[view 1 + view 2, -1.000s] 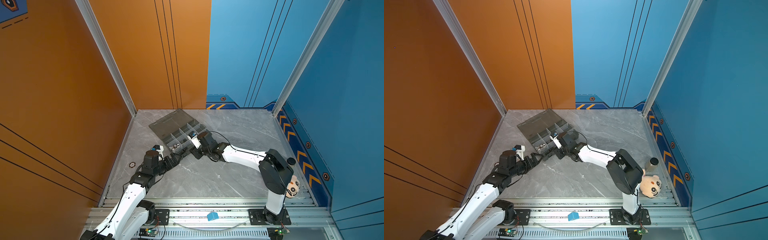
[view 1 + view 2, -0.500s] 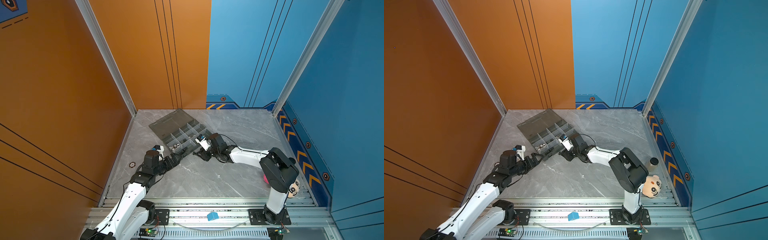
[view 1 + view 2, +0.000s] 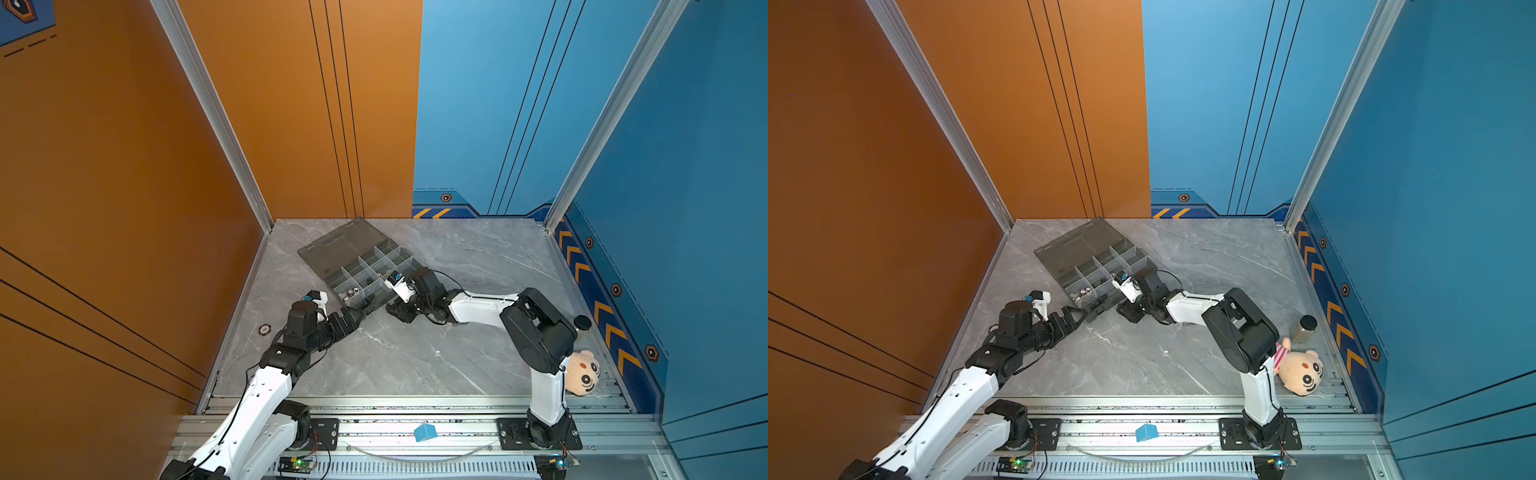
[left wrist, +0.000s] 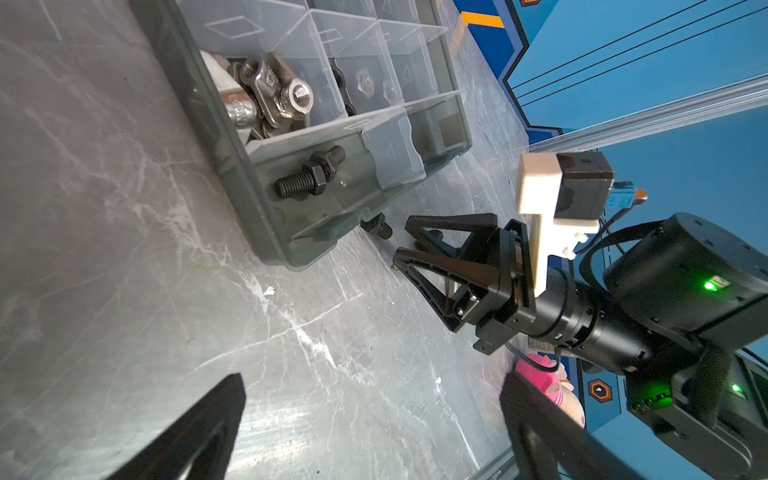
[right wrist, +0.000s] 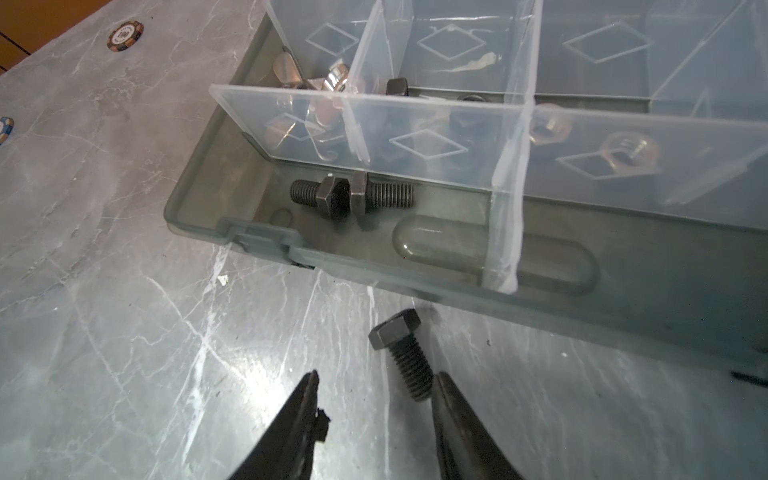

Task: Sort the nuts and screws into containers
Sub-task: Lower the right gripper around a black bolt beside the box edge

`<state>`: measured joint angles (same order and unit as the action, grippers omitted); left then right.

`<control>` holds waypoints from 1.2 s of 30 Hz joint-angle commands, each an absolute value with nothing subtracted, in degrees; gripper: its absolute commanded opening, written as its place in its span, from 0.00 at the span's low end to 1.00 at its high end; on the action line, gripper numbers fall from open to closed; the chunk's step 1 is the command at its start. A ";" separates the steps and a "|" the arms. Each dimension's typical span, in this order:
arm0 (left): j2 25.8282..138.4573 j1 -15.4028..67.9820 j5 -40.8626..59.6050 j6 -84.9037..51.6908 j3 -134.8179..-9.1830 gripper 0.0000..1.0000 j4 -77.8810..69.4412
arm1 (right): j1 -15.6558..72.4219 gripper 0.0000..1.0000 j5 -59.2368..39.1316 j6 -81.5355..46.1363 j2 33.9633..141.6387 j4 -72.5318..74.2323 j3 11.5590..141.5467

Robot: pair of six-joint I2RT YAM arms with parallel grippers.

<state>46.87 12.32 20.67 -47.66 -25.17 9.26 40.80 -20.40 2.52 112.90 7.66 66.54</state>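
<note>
**Pickup needs a centred grip**

We found one black hex bolt (image 5: 401, 353) lying loose on the table (image 5: 124, 291). Its head was just beside the front wall of the organizer box (image 5: 353, 270), and its threaded shank pointed back toward the right claw (image 5: 376, 375). That claw stood partly open and held nothing. The shank lay between its fingers (image 5: 457, 415), close beside one of them and apart from the other. The left claw (image 4: 372, 382) was spread wide, empty, well above the table near the box's corner.

We judged the step in hand to be the grasp of this bolt. To do it well, we would shift the right claw sideways until the shank sat midway and keep the fingertips down at the table. We would then close across the threads rather than the head, slowly, since a round shank could roll or be pushed against the wall. Two matching black bolts (image 5: 351, 197) already lay in the near corner compartment, with silver wing nuts (image 5: 324, 83) in the one behind. So we took that corner compartment as the bolt's place.
</note>
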 commanded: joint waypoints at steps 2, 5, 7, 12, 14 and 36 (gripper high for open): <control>46.65 11.90 21.00 -47.48 -26.05 0.98 10.36 | 40.52 0.47 -19.96 0.99 114.23 6.44 68.85; 46.85 12.00 21.01 -47.55 -26.13 0.98 10.35 | 40.52 0.47 -19.91 0.49 114.94 5.90 69.47; 46.85 12.00 21.08 -47.50 -26.12 0.98 10.37 | 40.69 0.47 -19.94 0.19 115.39 5.60 69.83; 46.78 12.07 21.06 -47.62 -26.16 0.98 10.37 | 41.22 0.47 -19.69 0.00 116.40 4.67 70.29; 46.85 12.04 21.09 -47.55 -26.12 0.98 10.37 | 41.35 0.47 -19.62 -0.35 116.78 4.62 70.42; 46.40 12.03 21.02 -47.48 -25.68 0.98 10.37 | 43.62 0.43 -18.46 -2.17 118.46 2.29 71.56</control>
